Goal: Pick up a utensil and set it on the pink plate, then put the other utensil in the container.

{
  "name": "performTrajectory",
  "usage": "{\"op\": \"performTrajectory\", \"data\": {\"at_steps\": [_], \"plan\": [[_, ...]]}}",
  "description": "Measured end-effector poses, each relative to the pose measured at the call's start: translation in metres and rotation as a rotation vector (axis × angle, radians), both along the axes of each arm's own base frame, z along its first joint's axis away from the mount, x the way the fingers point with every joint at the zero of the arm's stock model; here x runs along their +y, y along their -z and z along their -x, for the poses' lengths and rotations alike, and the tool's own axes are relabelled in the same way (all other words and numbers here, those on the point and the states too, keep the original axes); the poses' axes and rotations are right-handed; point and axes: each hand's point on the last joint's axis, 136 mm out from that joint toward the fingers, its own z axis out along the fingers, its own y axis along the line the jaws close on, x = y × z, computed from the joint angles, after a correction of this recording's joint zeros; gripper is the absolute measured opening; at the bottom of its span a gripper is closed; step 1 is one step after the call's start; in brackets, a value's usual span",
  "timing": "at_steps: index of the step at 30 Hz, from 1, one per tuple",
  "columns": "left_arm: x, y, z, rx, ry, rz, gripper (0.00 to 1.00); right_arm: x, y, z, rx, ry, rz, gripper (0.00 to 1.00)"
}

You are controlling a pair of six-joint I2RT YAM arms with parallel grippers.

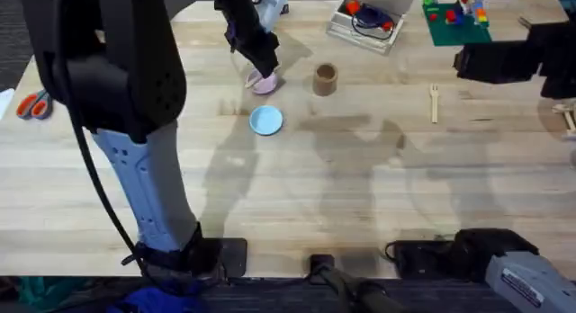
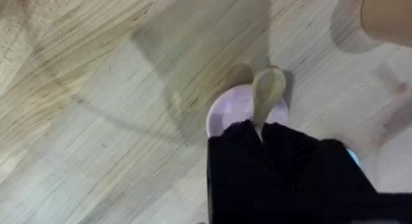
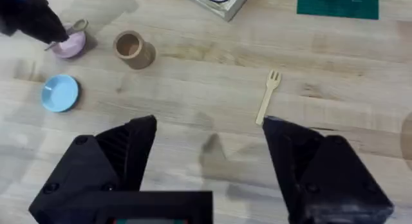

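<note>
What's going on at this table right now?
The left pincer is shut on the wooden spoon, holding it over the pink plate, so the first step looks nearly done. The right pincer is open above the table. The wooden fork lies untouched on the table, apart from the brown cup and the blue plate.

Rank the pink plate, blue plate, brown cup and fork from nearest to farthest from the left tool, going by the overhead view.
1. Pink plate, directly under the left tool, which holds the spoon.
2. Blue plate, just toward the bases. Brown cup, to the right, is about as near; too close to call.
3. Fork, far right.
</note>
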Motion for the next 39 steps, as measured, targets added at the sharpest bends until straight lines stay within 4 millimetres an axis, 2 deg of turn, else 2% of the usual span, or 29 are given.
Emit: {"op": "performTrajectory", "data": {"at_steps": [9,12,16,20,28,32,34,37,38,39], "plan": [[0.0064,0.0003,0.0008,0.009,-0.013,-0.004,0.044,-0.0001,0.0000,0.0000,0.000,0.000,0.000,0.996],[0.0076,0.0004,0.0008,0.011,-0.016,-0.004,0.102,0.0000,0.0000,0.0000,0.000,0.000,0.000,0.996],[0.0076,0.0004,0.0010,0.012,-0.017,-0.004,0.122,0.0000,0.0000,0.0000,0.000,0.000,0.000,0.995],[0.0076,0.0004,0.0011,0.013,-0.019,-0.004,0.204,0.0000,0.0000,0.0000,0.000,0.000,0.000,0.995],[0.0076,0.0004,0.0011,0.013,-0.019,-0.004,0.226,0.0000,0.0000,0.0000,0.000,0.000,0.000,0.996],[0.0076,0.0004,0.0011,0.011,-0.013,-0.005,0.271,-0.0001,0.0000,0.0000,0.000,0.000,0.000,0.996],[0.0076,0.0004,0.0010,0.009,-0.004,-0.005,0.404,-0.0001,0.0000,0.0000,0.000,0.000,0.001,0.996],[0.0077,0.0004,0.0010,0.008,0.006,-0.006,0.865,0.0000,0.0000,0.0000,0.000,0.000,0.000,0.996],[0.0077,0.0004,0.0011,0.008,0.006,-0.007,0.956,-0.0001,0.0000,0.0000,0.000,0.000,0.000,0.996],[0.0076,0.0004,0.0010,0.007,0.008,-0.007,0.983,0.0000,0.0000,0.0000,0.000,0.000,0.000,0.996]]}}
